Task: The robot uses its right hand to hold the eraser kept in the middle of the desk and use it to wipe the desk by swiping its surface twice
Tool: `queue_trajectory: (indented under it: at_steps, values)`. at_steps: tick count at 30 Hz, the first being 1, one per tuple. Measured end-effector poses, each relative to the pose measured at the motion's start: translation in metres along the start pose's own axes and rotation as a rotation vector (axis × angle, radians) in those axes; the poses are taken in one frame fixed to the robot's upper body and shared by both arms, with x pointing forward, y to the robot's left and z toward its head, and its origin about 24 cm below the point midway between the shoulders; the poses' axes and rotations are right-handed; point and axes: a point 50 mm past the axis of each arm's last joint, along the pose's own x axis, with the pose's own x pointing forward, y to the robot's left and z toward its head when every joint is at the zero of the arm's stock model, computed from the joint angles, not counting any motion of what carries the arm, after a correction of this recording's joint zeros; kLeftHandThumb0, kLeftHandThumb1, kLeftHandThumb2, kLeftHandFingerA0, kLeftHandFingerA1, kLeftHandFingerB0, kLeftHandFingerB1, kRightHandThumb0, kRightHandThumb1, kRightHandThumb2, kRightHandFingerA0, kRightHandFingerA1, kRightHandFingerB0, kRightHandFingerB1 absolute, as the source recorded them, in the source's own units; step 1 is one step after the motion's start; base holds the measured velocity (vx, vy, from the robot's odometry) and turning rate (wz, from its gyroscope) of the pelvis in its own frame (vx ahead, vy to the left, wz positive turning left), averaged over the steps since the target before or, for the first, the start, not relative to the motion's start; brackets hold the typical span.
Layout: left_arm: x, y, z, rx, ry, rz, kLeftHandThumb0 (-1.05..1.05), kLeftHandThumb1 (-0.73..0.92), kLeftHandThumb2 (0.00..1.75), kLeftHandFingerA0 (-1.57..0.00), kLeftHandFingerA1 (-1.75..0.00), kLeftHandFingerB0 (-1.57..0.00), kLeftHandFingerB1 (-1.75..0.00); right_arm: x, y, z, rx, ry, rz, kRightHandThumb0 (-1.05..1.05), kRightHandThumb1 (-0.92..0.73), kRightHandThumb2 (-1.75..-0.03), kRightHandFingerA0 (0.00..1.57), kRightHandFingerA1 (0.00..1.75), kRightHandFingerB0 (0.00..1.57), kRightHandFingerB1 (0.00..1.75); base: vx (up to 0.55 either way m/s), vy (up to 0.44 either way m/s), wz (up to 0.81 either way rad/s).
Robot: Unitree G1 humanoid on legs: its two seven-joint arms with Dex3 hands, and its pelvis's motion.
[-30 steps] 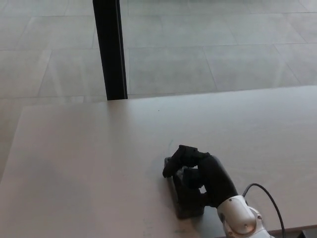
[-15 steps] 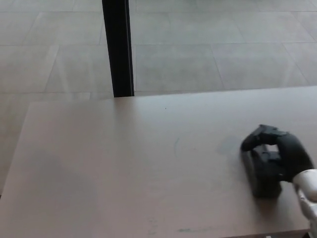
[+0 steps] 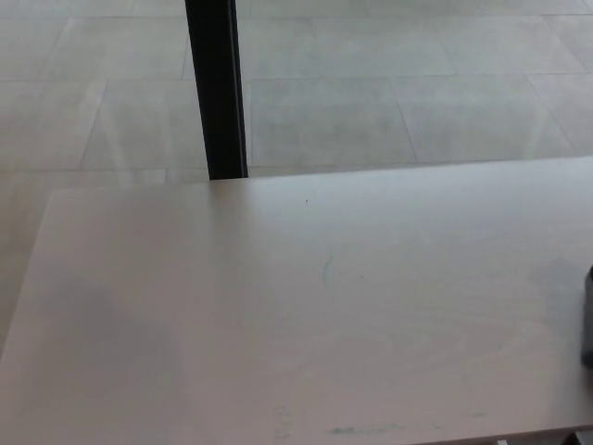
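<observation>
Your right hand and the eraser have slid almost out of view at the desk's 3 o'clock edge.

Half a second ago the right hand sat right of centre on the desk [image 3: 278, 315], wrapped over the dark eraser; now you see only a thin dark sliver [image 3: 587, 320] cut off by the picture's right border, resting on the desk top. You cannot tell whether that sliver is hand, eraser or both, nor how the fingers stand. A soft shadow lies just beside it toward 9 o'clock. The left hand does not show. Near the middle a faint curved mark [image 3: 326, 270] stays on the surface, and smudges [image 3: 357, 430] sit at 6 o'clock near the front edge. The black post [image 3: 215, 88] stands beyond the far edge at 11 o'clock, on the tiled floor [image 3: 417, 83].
</observation>
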Motion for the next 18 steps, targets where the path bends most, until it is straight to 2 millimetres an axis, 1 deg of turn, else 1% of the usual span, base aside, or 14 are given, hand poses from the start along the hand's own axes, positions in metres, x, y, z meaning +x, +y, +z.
queue_trajectory:
  at_steps: [1, 3, 4, 7, 8, 10, 11, 12, 13, 14, 15, 16, 17, 18]
  values:
    - [0.000, 0.001, 0.000, 0.000, 0.000, 0.001, -0.52, 0.59, 0.57, -0.64, -1.04, -0.66, -0.71, -0.001, -0.004, -0.004, 0.006, 0.010, -0.008, -0.22, -0.60, -1.08, 0.98, 1.75, 0.77, 1.57, 0.00, 0.000, 0.00]
    - [0.000, 0.002, 0.000, -0.007, -0.002, 0.004, -0.54, 0.59, 0.57, -0.62, -1.01, -0.68, -0.71, -0.003, -0.007, -0.009, 0.013, 0.025, -0.015, -0.23, -0.58, -1.12, 0.97, 1.75, 0.78, 1.57, 0.00, 0.000, 0.00]
    - [0.000, 0.002, 0.000, -0.012, -0.003, 0.005, -0.54, 0.58, 0.57, -0.63, -1.04, -0.69, -0.72, -0.004, -0.008, -0.011, 0.016, 0.029, -0.017, -0.22, -0.56, -1.13, 0.97, 1.75, 0.78, 1.59, 0.00, 0.000, 0.00]
    - [0.000, 0.002, 0.001, -0.015, -0.007, 0.005, -0.55, 0.59, 0.58, -0.63, -1.01, -0.66, -0.70, -0.005, -0.013, -0.013, 0.028, 0.036, -0.031, -0.20, -0.56, -1.14, 0.99, 1.75, 0.81, 1.57, 0.00, 0.000, 0.00]
    - [0.000, 0.002, 0.001, -0.015, -0.006, 0.005, -0.54, 0.60, 0.57, -0.64, -1.05, -0.66, -0.70, -0.005, -0.013, -0.013, 0.029, 0.037, -0.032, -0.29, -0.54, -1.13, 1.24, 1.42, 0.98, 1.27, 0.00, 0.000, 0.00]
    - [0.000, 0.002, 0.001, -0.014, -0.005, 0.007, -0.54, 0.60, 0.58, -0.66, -1.09, -0.68, -0.72, -0.006, -0.016, -0.015, 0.035, 0.041, -0.039, -0.27, -0.54, -1.14, 1.22, 1.42, 0.97, 1.27, 0.00, 0.000, 0.00]
    - [0.000, 0.002, 0.000, -0.016, -0.004, 0.007, -0.53, 0.60, 0.58, -0.62, -1.07, -0.66, -0.72, -0.007, -0.017, -0.016, 0.036, 0.042, -0.041, -0.19, -0.57, -1.13, 0.94, 1.75, 0.77, 1.55, 0.00, 0.000, 0.00]
    - [0.000, 0.003, 0.001, -0.020, -0.004, 0.008, -0.53, 0.60, 0.58, -0.62, -1.07, -0.66, -0.72, -0.007, -0.018, -0.017, 0.036, 0.042, -0.043, -0.19, -0.57, -1.13, 0.94, 1.75, 0.77, 1.55, 0.00, 0.000, 0.00]
    - [0.000, 0.003, 0.001, -0.022, -0.004, 0.009, -0.53, 0.60, 0.58, -0.65, -1.07, -0.67, -0.71, -0.007, -0.019, -0.017, 0.036, 0.043, -0.045, -0.28, -0.53, -1.14, 1.22, 1.42, 0.96, 1.26, 0.00, 0.000, 0.00]
    - [0.000, 0.003, 0.001, -0.022, -0.005, 0.009, -0.53, 0.60, 0.58, -0.65, -1.07, -0.67, -0.71, -0.007, -0.019, -0.018, 0.039, 0.044, -0.047, -0.28, -0.53, -1.14, 1.22, 1.42, 0.96, 1.26, 0.00, 0.000, 0.00]
    - [0.000, 0.003, 0.001, -0.023, -0.006, 0.009, -0.53, 0.59, 0.58, -0.66, -1.11, -0.68, -0.72, -0.008, -0.019, -0.018, 0.042, 0.044, -0.048, -0.20, -0.57, -1.05, 0.93, 1.75, 0.70, 1.60, 0.00, 0.000, 0.00]
    - [0.000, 0.003, 0.001, -0.024, -0.005, 0.009, -0.54, 0.59, 0.57, -0.67, -1.12, -0.67, -0.72, -0.008, -0.019, -0.018, 0.044, 0.045, -0.048, -0.19, -0.59, -1.03, 0.93, 1.75, 0.68, 1.61, 0.00, 0.000, 0.00]
    - [0.001, 0.003, 0.001, -0.026, -0.003, 0.010, -0.53, 0.59, 0.57, -0.68, -1.11, -0.67, -0.72, -0.008, -0.019, -0.018, 0.045, 0.045, -0.049, -0.17, -0.58, -1.08, 0.93, 1.75, 0.68, 1.61, 0.00, 0.000, 0.00]
    - [0.001, 0.003, 0.001, -0.026, -0.002, 0.010, -0.54, 0.59, 0.57, -0.66, -1.08, -0.65, -0.71, -0.008, -0.019, -0.018, 0.045, 0.045, -0.049, -0.17, -0.59, -1.11, 0.91, 1.75, 0.71, 1.53, 0.00, 0.000, 0.00]
